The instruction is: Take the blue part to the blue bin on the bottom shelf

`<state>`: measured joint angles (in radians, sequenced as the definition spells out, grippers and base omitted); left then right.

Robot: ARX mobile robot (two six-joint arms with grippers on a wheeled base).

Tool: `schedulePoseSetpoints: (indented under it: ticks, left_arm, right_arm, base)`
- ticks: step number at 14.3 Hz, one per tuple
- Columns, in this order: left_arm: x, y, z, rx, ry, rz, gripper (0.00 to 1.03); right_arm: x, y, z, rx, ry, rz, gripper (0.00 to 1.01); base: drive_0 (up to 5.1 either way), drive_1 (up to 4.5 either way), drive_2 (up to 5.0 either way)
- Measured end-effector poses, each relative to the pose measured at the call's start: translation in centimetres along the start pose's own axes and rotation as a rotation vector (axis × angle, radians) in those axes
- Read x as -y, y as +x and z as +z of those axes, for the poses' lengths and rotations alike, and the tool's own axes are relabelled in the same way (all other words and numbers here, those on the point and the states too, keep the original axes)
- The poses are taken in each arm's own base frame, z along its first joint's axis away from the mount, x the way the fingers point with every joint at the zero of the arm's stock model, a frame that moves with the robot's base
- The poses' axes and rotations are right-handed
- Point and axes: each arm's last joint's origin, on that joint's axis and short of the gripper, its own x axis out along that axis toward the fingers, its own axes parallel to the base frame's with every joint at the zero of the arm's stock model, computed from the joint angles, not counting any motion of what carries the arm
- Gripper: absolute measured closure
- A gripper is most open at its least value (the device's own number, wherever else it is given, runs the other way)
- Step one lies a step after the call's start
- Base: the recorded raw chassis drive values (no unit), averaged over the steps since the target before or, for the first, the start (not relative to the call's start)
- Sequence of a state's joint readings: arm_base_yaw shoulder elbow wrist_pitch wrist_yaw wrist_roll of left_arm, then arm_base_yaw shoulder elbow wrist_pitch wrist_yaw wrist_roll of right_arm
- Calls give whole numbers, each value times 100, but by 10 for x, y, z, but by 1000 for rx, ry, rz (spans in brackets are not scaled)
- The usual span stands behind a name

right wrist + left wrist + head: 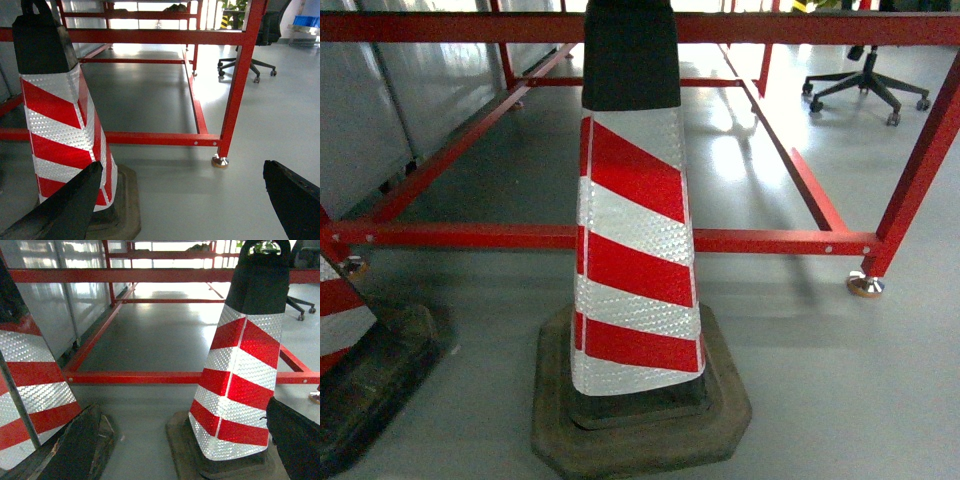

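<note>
**A:** On the floor ahead, head view: one traffic cone point(635, 250), red and white reflective bands, black top, dark octagonal rubber base. Second cone point(340, 320) at far left, partly cut off. Behind both, a red steel frame point(760, 241) with low rails and levelling feet. Office chair point(865, 85) in the far right background.

**B:** Blue part? Blue bin? Bottom shelf?

**A:** None of the three listed in any view. No stainless rack level in sight, only the red frame and grey floor. A blue crate-like object point(305, 20) shows at the far upper right of the right wrist view, too small to say whether it is the bin.

**B:** Fingers?

**A:** Left gripper point(180, 452): dark fingers point(75, 450) at both lower corners of its view, spread wide, holding nothing. Right gripper point(175, 202): same entry, fingers point(65, 210) wide apart, nothing between them, the cone just beside the left one.

**B:** Handling notes for the part?

**A:** Cannot be assessed; unseen. My guess from the task wording alone: a small rigid piece, light, best taken across its narrowest solid section. To be confirmed on sight.

**B:** Stage?

**A:** Judged as not begun; the base probably has to travel round the cones to find the shelf first.
</note>
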<state>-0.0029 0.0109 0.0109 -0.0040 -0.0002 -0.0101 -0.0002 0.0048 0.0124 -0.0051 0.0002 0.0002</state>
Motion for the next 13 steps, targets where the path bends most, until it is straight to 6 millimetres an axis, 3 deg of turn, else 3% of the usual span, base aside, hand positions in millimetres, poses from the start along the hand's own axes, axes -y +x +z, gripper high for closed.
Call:
schedulePoseSetpoints:
  ticks: [13]
  left_arm:
    - [0, 0, 0, 0, 0, 0, 5]
  right_arm:
    - [0, 0, 0, 0, 0, 0, 3]
  base:
    - [0, 0, 0]
